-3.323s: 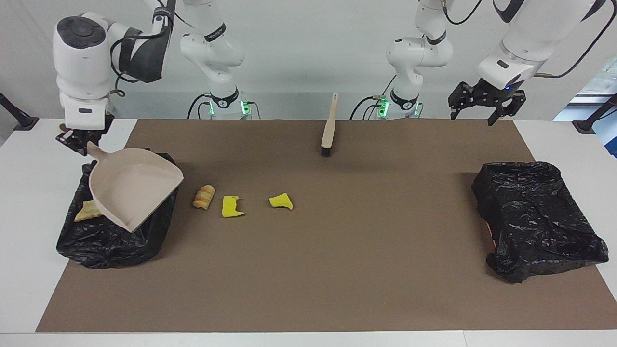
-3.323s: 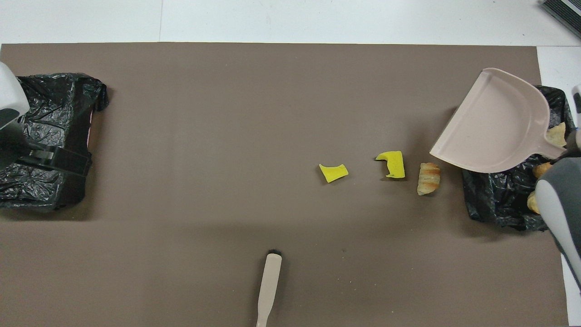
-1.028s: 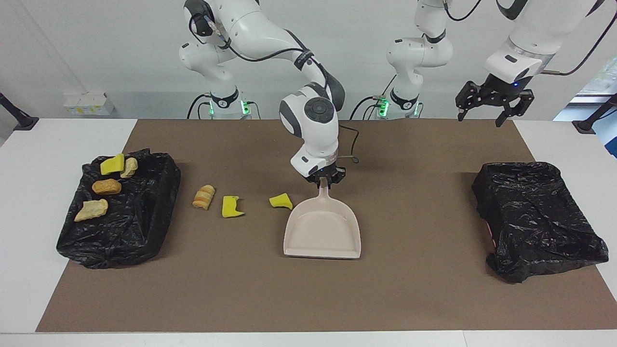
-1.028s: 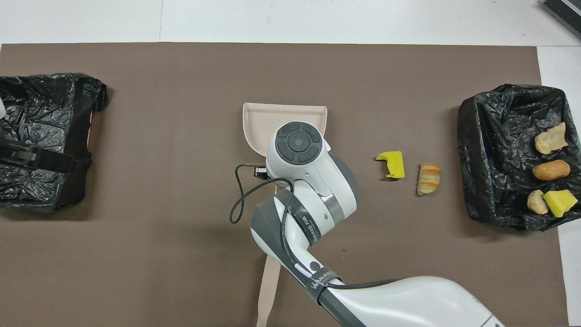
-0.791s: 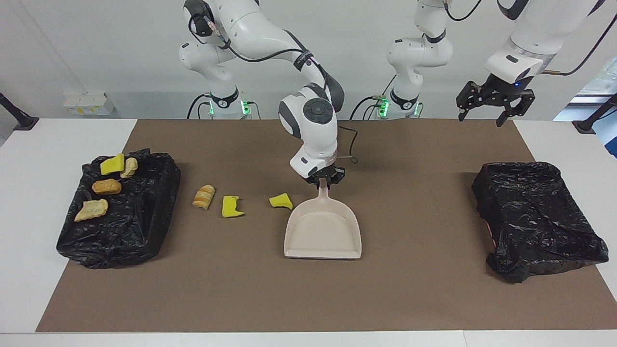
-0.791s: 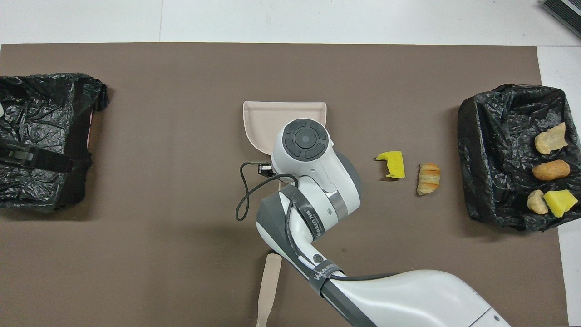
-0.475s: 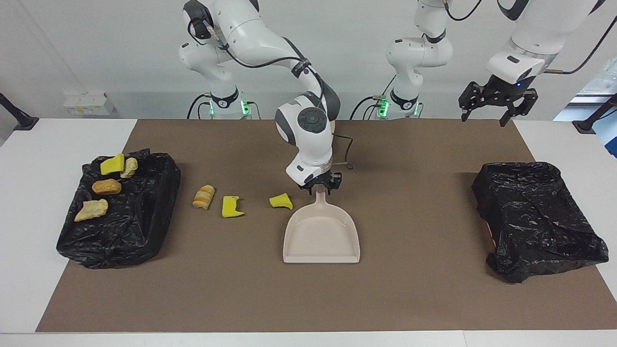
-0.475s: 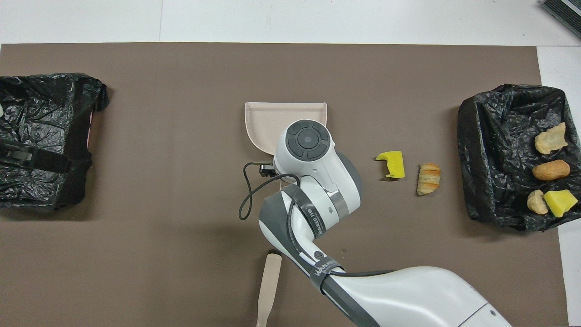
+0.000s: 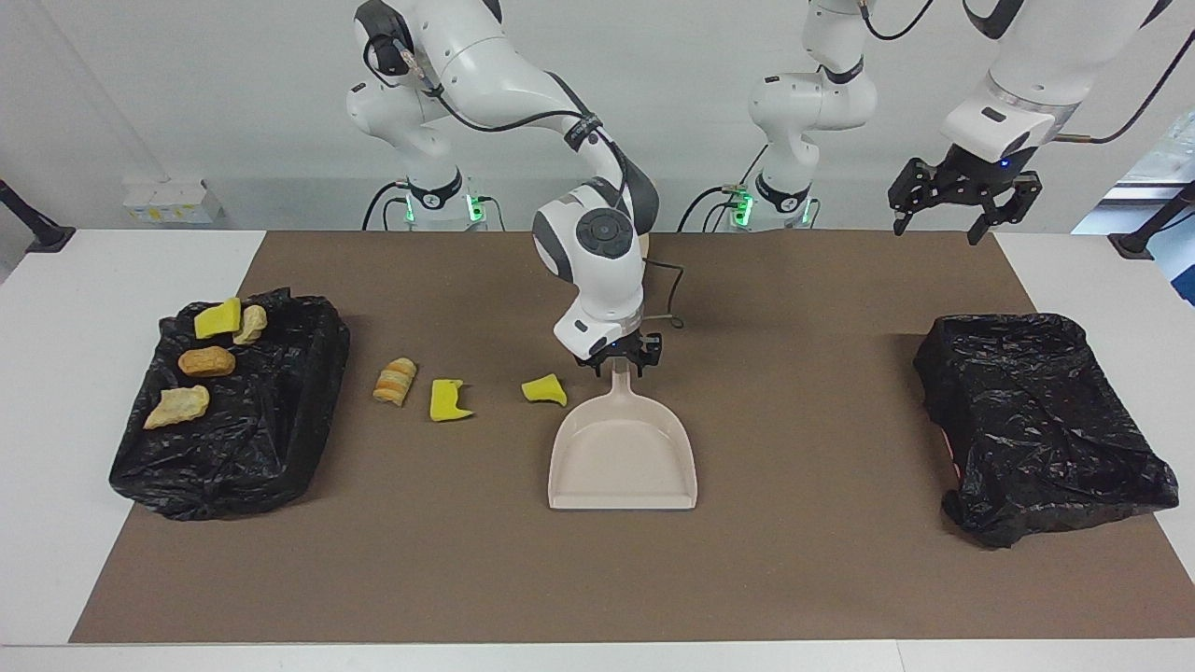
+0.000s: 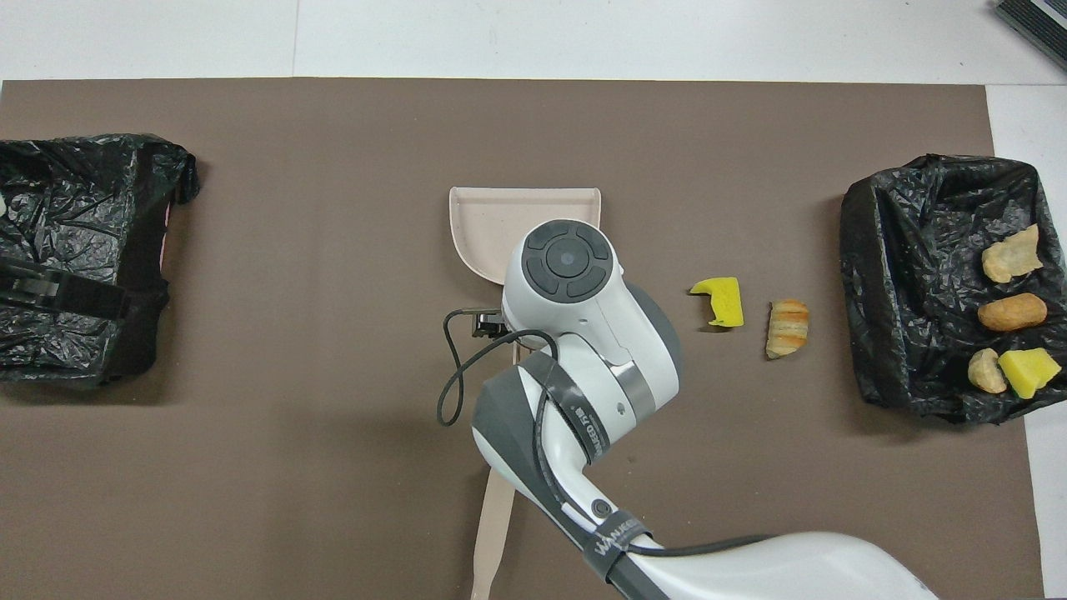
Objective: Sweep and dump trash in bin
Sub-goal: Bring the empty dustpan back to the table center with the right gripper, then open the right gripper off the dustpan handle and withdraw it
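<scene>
Trash partly binned, dustpan set down

Trash, yellow spongy scraps and tan bread-like lumps: three pieces (image 9: 448, 399) beside the beige plastic dustpan (image 9: 624, 457), four (image 9: 201, 359) in the black-lined bin (image 9: 280, 439). Right gripper (image 9: 621, 360) spread over the dustpan handle. Left gripper (image 9: 962, 191) waits, fingers apart.

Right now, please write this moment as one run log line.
right gripper: open, over dustpan handle | left gripper: open, waiting | trash: three bits on mat

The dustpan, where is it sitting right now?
The dustpan lies flat on the brown mat mid-table, handle toward the robots under the right pincer, beside a yellow scrap.
</scene>
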### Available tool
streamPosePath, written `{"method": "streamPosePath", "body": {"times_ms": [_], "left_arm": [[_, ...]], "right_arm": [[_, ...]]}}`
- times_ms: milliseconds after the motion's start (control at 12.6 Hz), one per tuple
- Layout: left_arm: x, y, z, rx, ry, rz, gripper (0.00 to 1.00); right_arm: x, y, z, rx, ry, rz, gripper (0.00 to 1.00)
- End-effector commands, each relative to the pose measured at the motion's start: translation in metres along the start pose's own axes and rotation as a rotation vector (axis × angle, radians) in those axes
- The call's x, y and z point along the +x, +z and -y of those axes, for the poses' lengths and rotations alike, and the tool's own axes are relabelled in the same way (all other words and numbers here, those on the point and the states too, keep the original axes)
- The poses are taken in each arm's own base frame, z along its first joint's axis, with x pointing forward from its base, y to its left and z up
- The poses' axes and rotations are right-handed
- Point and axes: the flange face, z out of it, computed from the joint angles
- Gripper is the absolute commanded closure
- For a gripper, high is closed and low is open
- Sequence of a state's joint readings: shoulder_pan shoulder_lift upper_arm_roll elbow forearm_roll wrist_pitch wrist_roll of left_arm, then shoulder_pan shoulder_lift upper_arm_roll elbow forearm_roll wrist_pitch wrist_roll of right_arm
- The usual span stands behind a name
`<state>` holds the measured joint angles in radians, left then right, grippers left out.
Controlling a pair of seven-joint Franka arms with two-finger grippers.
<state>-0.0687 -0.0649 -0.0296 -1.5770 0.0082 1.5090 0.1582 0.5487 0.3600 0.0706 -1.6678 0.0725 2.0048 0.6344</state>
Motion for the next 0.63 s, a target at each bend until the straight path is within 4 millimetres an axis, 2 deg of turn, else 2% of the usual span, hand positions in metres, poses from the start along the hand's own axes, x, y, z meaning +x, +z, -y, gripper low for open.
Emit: {"method": "streamPosePath", "body": {"times_ms": [0, 158, 554], "left_arm": [[-0.011, -0.001, 0.002, 0.014, 0.003, 0.030, 0.00], [-0.012, 0.000, 0.007, 0.014, -0.007, 0.034, 0.00], [-0.010, -0.001, 0.010, 0.011, -0.064, 0.017, 0.00]], "right_arm": [[-0.055, -0.005, 0.005, -0.011, 0.036, 0.025, 0.00], [-0.086, -0.002, 0.016, -0.028, 0.063, 0.035, 0.00], [-0.182, 0.010, 0.035, -0.057, 0.062, 0.046, 0.00]]}}
